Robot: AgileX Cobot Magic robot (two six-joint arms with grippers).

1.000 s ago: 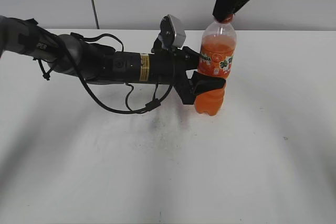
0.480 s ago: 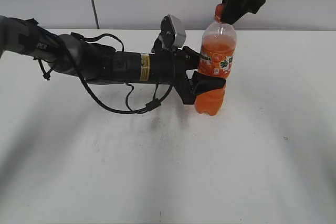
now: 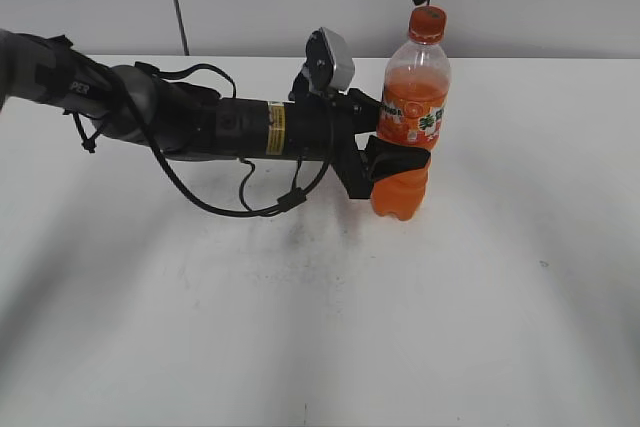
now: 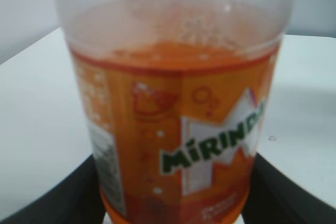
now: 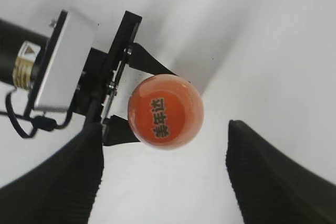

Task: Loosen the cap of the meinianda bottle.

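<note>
Fingers (image 5: 63,182) of the right gripper (image 5: 165,177) spread wide above the cap (image 5: 165,111), tips cropped; all three views show left gripper (image 3: 395,159) clamping the bottle (image 3: 407,117).

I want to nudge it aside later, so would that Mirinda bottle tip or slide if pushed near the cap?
The Mirinda bottle is tall with a narrow base, so a push near the cap would likely tip it. It looks mostly full, so probably heavy. The left tool clamps its lower body, probably steadying it.
</note>
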